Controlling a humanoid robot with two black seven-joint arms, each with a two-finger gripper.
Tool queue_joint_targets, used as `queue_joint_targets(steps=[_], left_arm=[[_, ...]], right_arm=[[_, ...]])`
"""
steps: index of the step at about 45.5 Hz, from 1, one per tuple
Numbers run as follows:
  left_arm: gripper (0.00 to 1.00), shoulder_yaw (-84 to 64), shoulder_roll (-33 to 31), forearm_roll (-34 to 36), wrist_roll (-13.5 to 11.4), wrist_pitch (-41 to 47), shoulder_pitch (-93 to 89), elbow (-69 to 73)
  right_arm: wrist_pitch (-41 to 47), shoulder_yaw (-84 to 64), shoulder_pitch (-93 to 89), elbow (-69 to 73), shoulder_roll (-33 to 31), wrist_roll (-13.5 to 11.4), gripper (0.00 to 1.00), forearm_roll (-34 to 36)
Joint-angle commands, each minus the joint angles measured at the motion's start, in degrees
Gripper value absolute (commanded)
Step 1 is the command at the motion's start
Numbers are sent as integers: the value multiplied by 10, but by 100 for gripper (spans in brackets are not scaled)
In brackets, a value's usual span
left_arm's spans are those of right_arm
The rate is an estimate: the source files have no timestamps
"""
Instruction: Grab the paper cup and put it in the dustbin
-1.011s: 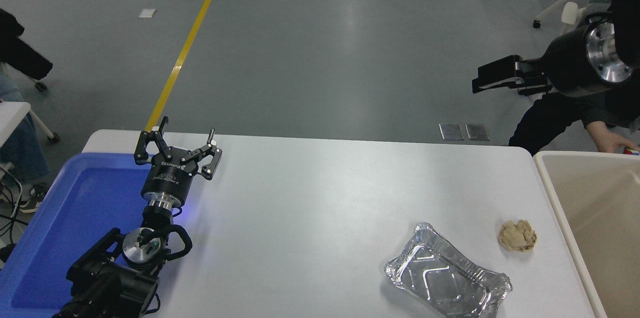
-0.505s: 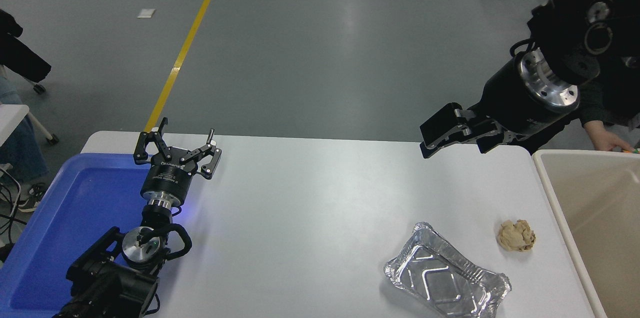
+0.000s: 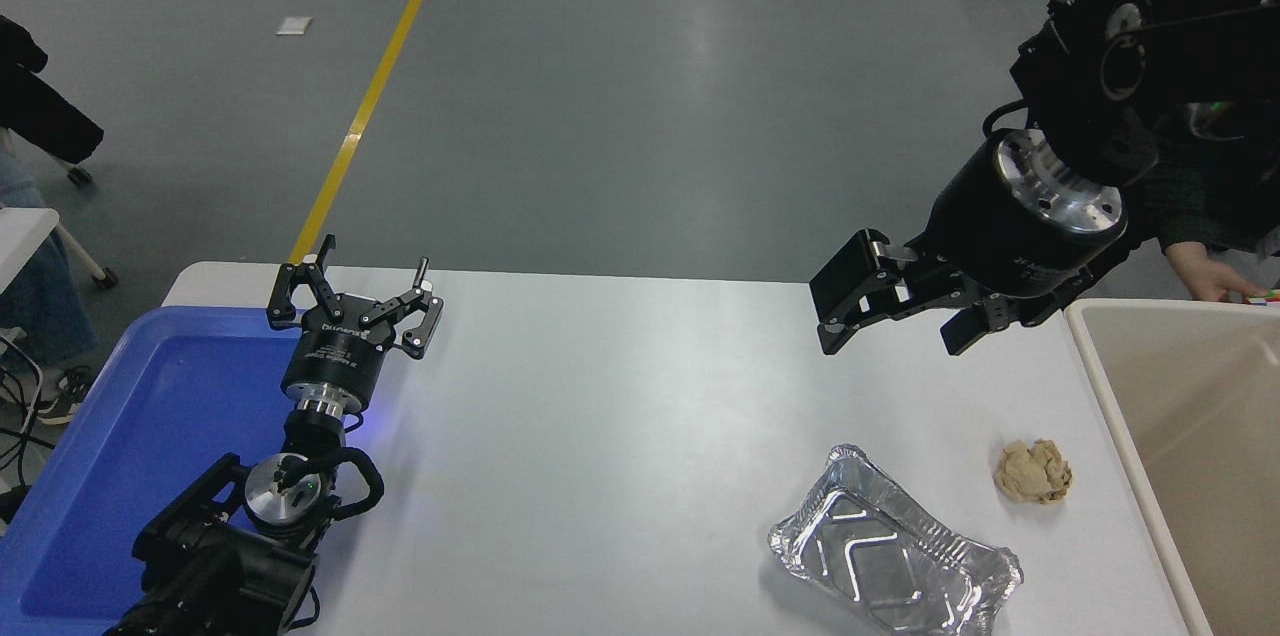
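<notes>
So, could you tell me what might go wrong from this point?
No paper cup shows on the table, so the open right gripper may take the crumpled paper ball or foil tray instead. A person's hand by the dustbin rim risks contact with the right arm.

Robotics lab: grey floor [image 3: 620, 96] with yellow line [image 3: 375, 91].

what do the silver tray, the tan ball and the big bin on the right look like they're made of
The silver tray looks like thin aluminium foil: shiny, with crinkled walls and pressed ridges in its floor. The tan ball seems to be crumpled paper, matte and full of irregular folds. The bin looks like moulded plastic, beige with a smooth thick rim and plain walls, though the picture alone cannot confirm that.
</notes>
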Motion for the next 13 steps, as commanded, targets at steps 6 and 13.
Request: queue_joint_targets(steps=[6, 13], left_arm=[[99, 0, 0, 0, 0, 0, 0, 0], [99, 0, 0, 0, 0, 0, 0, 0]], right_arm=[[2, -21, -30, -51, 43, 4, 100, 7], [4, -36, -39, -52, 55, 6, 100, -17]])
